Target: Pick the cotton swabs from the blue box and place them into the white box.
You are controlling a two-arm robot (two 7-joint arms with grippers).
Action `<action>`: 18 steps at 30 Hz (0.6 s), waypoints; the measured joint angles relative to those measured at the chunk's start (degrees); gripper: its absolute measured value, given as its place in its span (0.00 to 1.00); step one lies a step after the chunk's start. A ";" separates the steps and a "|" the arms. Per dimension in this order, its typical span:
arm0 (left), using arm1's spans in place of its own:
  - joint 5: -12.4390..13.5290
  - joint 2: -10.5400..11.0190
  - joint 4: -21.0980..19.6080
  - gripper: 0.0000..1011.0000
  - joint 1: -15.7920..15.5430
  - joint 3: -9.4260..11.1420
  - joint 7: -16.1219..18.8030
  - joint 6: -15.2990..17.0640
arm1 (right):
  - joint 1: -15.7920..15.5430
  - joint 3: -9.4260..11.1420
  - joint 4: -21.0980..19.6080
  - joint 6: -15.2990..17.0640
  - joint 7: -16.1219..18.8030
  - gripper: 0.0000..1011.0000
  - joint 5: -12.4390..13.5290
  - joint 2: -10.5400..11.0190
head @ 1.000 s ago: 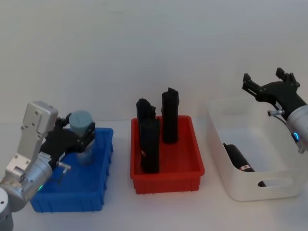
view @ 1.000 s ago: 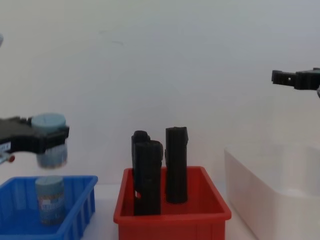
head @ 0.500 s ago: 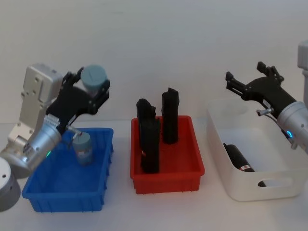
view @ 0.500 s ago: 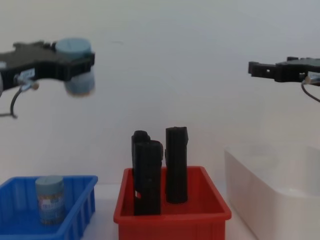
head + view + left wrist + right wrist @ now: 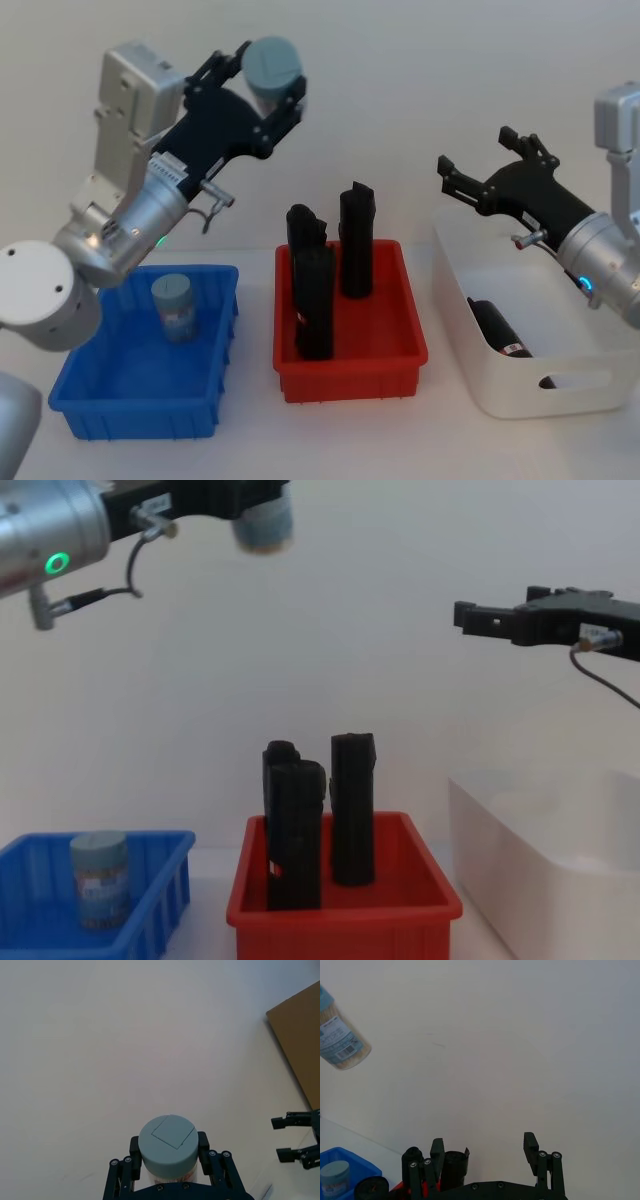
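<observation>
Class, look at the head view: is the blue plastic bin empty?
No, one small grey-topped cylindrical tub stands upright inside the bright blue ribbed plastic bin.

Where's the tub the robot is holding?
Head view, left side: the tub is high in the left gripper, above the gap between blue box and red bin.

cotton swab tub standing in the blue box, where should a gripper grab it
Probably from the side, closing on opposite sides of the round wall just under the cap. The cotton swab tub stands upright in the blue box, whose low walls allow a sideways approach.
</observation>
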 joint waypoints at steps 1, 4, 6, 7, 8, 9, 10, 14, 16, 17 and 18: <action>0.08 -0.51 0.49 0.66 -0.62 0.20 -0.37 -0.21 | 0.07 -0.19 0.27 -0.66 -0.12 0.99 -0.40 -0.17; 0.41 -1.78 1.81 0.66 -2.15 0.73 -1.76 -0.88 | 0.29 -0.83 1.24 -2.29 -0.83 0.99 -1.50 -0.75; 0.63 -2.66 2.81 0.66 -3.17 1.16 -2.49 -1.24 | 0.54 -1.39 2.10 -3.72 -1.26 0.99 -2.42 -1.30; 0.67 -2.89 3.08 0.66 -3.44 1.28 -2.68 -1.30 | 0.61 -1.57 2.39 -4.16 -1.34 0.99 -2.71 -1.47; 0.72 -3.11 3.34 0.66 -3.69 1.38 -2.89 -1.39 | 0.74 -1.75 2.71 -4.64 -1.38 0.99 -2.99 -1.71; 0.85 -3.59 3.93 0.66 -4.19 1.62 -3.31 -1.57 | 0.90 -2.08 3.38 -5.70 -1.41 0.99 -3.56 -1.99; 0.87 -3.73 4.10 0.66 -4.32 1.68 -3.47 -1.65 | 1.05 -2.34 3.84 -6.38 -1.41 0.99 -3.95 -2.24; 1.04 -4.64 5.29 0.66 -5.24 2.17 -4.19 -1.98 | 1.69 -3.30 5.68 -9.18 -1.32 0.99 -5.48 -3.16; 1.10 -5.10 5.93 0.66 -5.66 2.42 -4.51 -2.15 | 2.13 -3.91 6.85 -10.97 -1.17 0.99 -6.37 -3.78; 1.12 -5.22 6.10 0.66 -5.76 2.48 -4.59 -2.18 | 2.40 -4.22 7.53 -11.97 -1.06 0.99 -6.83 -4.13; 1.15 -5.48 6.49 0.66 -5.99 2.64 -4.73 -2.23 | 2.40 -4.22 7.53 -11.97 -1.06 0.99 -6.83 -4.13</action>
